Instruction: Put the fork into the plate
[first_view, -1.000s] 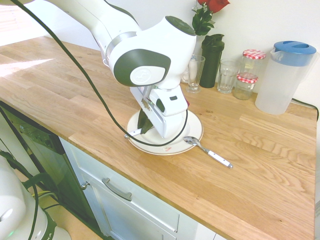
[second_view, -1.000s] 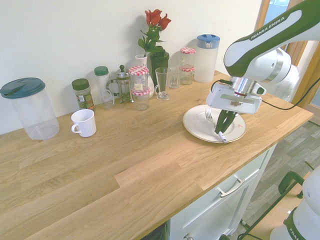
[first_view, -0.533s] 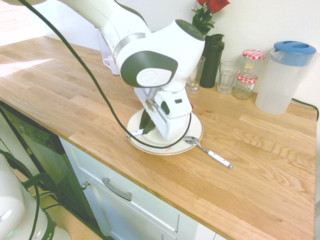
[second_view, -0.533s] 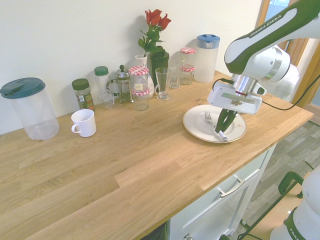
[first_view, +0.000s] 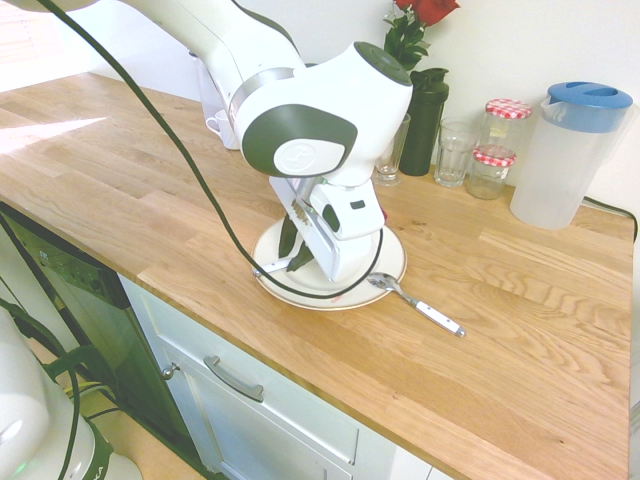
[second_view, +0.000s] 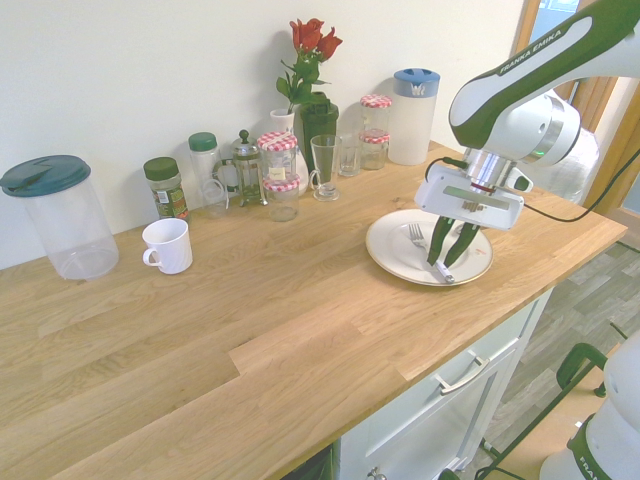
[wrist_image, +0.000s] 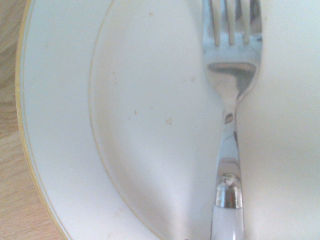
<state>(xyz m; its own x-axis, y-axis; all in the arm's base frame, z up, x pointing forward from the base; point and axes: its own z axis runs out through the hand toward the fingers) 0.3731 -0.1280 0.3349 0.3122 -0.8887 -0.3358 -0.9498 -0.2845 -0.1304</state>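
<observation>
The fork (second_view: 420, 237), with a white handle and silver tines, lies flat on the large white plate (second_view: 385, 250) near the counter's front edge. In the first exterior view its handle end (first_view: 262, 269) is at the plate's (first_view: 385, 262) left rim. My gripper (second_view: 446, 262) stands upright over the plate, open, with a finger on either side of the fork's handle and not touching it. From that side the gripper (first_view: 292, 260) is partly hidden by the wrist. The wrist view shows the fork (wrist_image: 231, 90) resting on the plate (wrist_image: 60, 125).
A white-handled spoon (first_view: 415, 302) lies beside the plate, its bowl at the rim. Along the wall stand a lidded pitcher (first_view: 568, 152), jars (first_view: 492, 168), glasses (first_view: 455, 150), a dark vase with roses (second_view: 318, 122) and a French press (second_view: 245, 168). A white mug (second_view: 167, 245) and a second pitcher (second_view: 58, 215) stand further off.
The gripper's fingers have spread apart and let go of the fork's handle. The fork now lies on the plate. The wrist has barely moved.
</observation>
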